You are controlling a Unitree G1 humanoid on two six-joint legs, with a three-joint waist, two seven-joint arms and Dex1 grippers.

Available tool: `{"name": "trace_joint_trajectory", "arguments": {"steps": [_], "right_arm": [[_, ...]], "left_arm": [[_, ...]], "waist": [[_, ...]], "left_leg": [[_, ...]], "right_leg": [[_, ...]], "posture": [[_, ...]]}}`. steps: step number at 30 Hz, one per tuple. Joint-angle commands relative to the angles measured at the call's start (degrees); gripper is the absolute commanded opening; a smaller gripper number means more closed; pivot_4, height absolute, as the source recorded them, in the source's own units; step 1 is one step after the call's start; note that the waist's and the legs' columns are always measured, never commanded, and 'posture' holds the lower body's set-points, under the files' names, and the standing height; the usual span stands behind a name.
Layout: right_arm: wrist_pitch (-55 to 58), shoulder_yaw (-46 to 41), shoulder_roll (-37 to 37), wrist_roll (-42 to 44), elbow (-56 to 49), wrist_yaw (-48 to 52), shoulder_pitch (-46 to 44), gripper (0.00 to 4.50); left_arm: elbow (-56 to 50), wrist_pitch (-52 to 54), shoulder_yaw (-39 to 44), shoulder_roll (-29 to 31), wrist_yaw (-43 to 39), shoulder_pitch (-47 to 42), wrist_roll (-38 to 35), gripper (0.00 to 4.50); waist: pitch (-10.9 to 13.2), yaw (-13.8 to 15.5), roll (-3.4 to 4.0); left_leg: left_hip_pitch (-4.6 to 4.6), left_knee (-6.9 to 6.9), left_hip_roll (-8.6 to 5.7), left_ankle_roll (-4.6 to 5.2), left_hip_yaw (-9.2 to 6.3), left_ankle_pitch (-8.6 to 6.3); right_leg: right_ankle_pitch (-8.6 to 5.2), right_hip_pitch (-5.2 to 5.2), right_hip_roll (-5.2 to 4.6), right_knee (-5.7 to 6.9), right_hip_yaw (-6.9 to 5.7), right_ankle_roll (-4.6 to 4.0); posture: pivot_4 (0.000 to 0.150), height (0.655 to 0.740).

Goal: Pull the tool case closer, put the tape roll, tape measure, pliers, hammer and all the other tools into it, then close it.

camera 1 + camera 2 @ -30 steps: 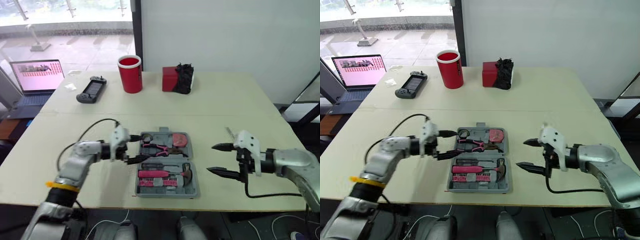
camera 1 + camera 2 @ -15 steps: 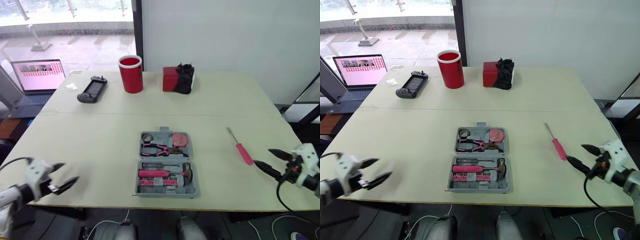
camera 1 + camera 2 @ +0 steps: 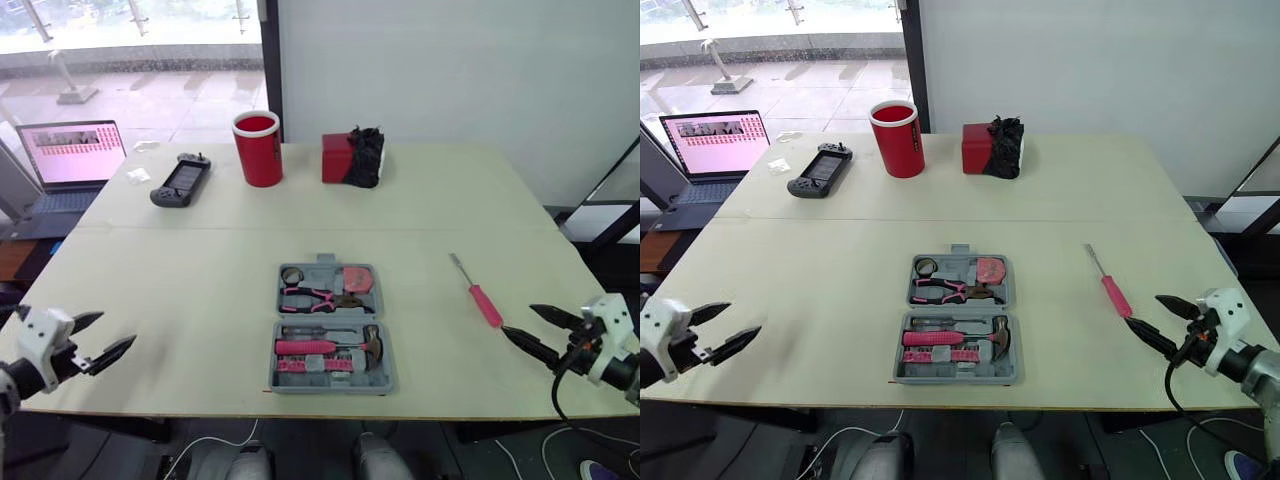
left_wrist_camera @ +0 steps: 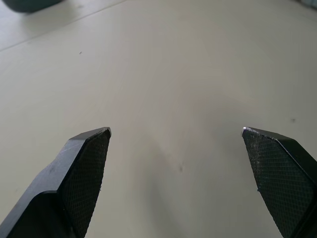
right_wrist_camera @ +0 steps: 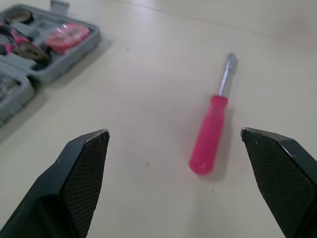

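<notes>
The grey tool case [image 3: 331, 328] lies open near the table's front middle. Its far half holds the tape roll [image 3: 293, 275], pink tape measure [image 3: 358, 279] and pink-handled pliers [image 3: 318, 297]. Its near half holds the hammer [image 3: 335, 347] and small bits. A pink-handled screwdriver [image 3: 478, 293] [image 5: 212, 133] lies loose on the table to the right of the case. My right gripper [image 3: 535, 331] is open at the front right edge, just short of the screwdriver. My left gripper [image 3: 100, 336] is open at the front left edge, over bare table [image 4: 173, 89].
At the back stand a red cup [image 3: 258, 148], a red box with a black cloth [image 3: 352, 158], and a handheld game console [image 3: 180, 181]. A laptop [image 3: 68, 160] sits off the table's left side.
The left gripper has moved far left and slightly down to the table's front corner. The right gripper has moved right and slightly down. One second ago both grippers were beside the case.
</notes>
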Motion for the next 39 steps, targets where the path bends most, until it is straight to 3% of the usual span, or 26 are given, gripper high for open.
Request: {"name": "trace_joint_trajectory", "arguments": {"steps": [1,9,16,23,33,36,39], "right_arm": [[6.5,-0.6,-1.7,2.1,-7.4,-2.9,-1.6,4.5],[20.4,13.6,-6.4,-9.7,-2.6,-13.4,-21.4,4.5],[29.6,18.9,-1.5,-13.0,16.5,-16.8,-38.1,4.5],[27.1,23.9,2.0,-20.9,29.6,-22.7,-45.1,4.5],[25.9,24.4,4.8,-23.0,39.8,-22.4,-50.3,4.5],[25.9,24.8,4.8,-23.4,41.3,-21.6,-50.9,3.64],[27.5,25.3,4.3,-23.7,39.5,-20.2,-50.9,2.16]], "left_arm": [[-10.1,7.4,-2.6,2.1,-3.4,-2.2,-4.1,4.44],[-29.7,22.2,-11.8,2.7,-2.9,-11.5,-7.4,4.44],[-34.0,21.4,-15.3,-0.4,0.7,-11.7,-4.4,4.44],[-36.8,22.5,-15.5,-0.4,2.4,-7.7,-4.0,4.44],[-38.6,22.6,-14.1,-0.6,4.5,-4.6,-4.3,4.44],[-37.8,21.8,-14.7,-0.7,4.4,-4.4,-3.7,4.5],[-37.1,21.4,-15.3,-0.9,4.5,-4.9,-3.3,4.5]], "waist": [[0.0,0.0,0.0],[0.1,-0.8,0.11],[0.2,-0.6,0.15],[0.2,-0.7,0.16],[0.2,-0.8,0.2],[0.2,-0.8,0.2],[0.2,-0.8,0.2]], "left_leg": [[0.0,0.0,0.0,0.0,0.0,0.0],[0.04,-0.08,0.02,0.0,0.01,0.01],[-0.03,-0.3,0.01,0.01,0.01,0.02],[-0.03,-0.27,-0.01,0.01,0.02,0.02],[-0.02,-0.26,0.0,0.01,0.01,0.03],[-0.03,-0.26,-0.01,0.01,0.01,0.03],[-0.02,-0.26,0.0,0.01,0.01,0.03]], "right_leg": [[0.0,0.0,0.0,0.0,0.0,0.0],[0.03,-0.02,0.03,0.01,0.02,0.01],[0.11,-0.18,0.02,0.01,0.01,0.23],[0.1,-0.15,0.01,-0.02,0.02,0.22],[0.11,-0.15,0.02,0.01,0.02,0.21],[0.11,-0.15,0.02,-0.01,0.02,0.22],[0.1,-0.14,0.03,0.0,0.02,0.21]], "posture": [[0.15,0.7272],[0.15,0.7272],[0.15,0.7272],[0.15,0.7272],[0.15,0.7272],[0.15,0.7272],[0.15,0.7272]]}}
